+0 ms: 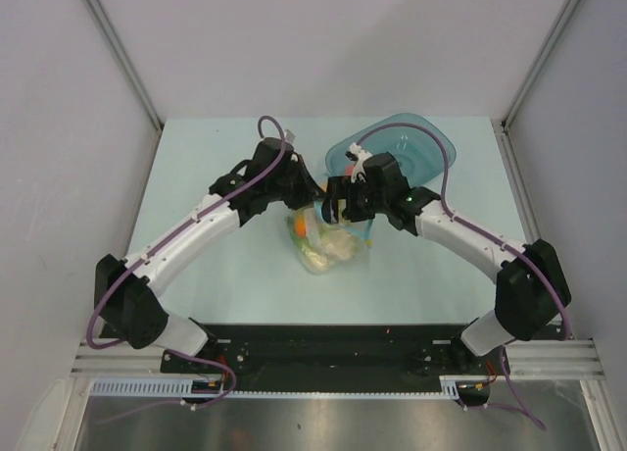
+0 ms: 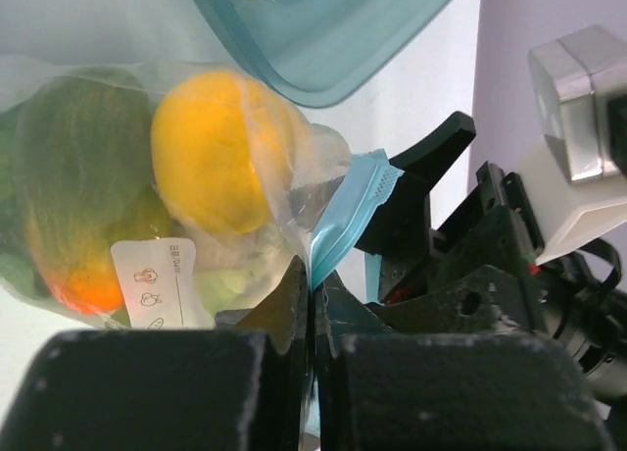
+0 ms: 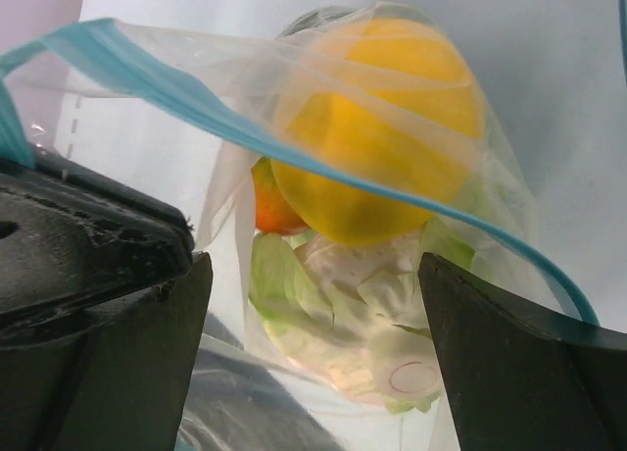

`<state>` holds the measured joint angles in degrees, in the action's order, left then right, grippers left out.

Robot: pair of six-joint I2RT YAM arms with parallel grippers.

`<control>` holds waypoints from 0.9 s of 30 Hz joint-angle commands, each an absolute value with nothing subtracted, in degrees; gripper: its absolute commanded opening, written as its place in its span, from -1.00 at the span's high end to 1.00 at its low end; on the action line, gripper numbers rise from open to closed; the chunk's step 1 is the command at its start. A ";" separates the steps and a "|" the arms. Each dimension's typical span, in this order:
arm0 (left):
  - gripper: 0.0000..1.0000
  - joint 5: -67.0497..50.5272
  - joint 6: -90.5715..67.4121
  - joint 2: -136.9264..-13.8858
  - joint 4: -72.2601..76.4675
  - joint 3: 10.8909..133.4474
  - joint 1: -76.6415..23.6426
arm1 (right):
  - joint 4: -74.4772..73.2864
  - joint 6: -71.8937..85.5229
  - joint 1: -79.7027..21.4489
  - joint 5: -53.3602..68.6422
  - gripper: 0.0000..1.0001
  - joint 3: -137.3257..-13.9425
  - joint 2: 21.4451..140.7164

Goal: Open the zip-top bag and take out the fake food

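The zip-top bag [image 1: 331, 243] lies on the table between both arms, with its mouth lifted. It holds fake food: a yellow fruit [image 3: 382, 147], a green-and-white cabbage [image 3: 343, 319] and an orange-red piece [image 3: 272, 214]. My left gripper [image 2: 315, 296] is shut on the bag's light blue zip strip [image 2: 348, 211], beside the white label [image 2: 157, 279]. My right gripper [image 3: 313, 267] is open wide, its jaws on either side of the bag just under the stretched zip strip [image 3: 196, 93], touching nothing. In the top view the left gripper [image 1: 312, 198] and the right gripper [image 1: 339, 208] stand close together above the bag.
A teal translucent tray [image 1: 411, 142] sits just behind the right gripper, and its rim shows in the left wrist view [image 2: 333, 39]. Grey walls and metal posts enclose the table on the left, right and back.
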<state>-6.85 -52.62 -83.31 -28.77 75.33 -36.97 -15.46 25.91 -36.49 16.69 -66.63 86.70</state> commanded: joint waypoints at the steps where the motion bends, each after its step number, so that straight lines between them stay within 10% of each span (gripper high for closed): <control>1: 0.99 -15.03 -54.41 -80.95 -27.51 74.97 -39.55 | 2.43 29.09 -37.61 10.38 -0.87 -66.01 88.77; 27: 0.99 -17.58 -46.05 -82.27 -28.12 73.57 -39.73 | -15.39 24.25 -41.40 8.44 -1.00 -64.51 98.59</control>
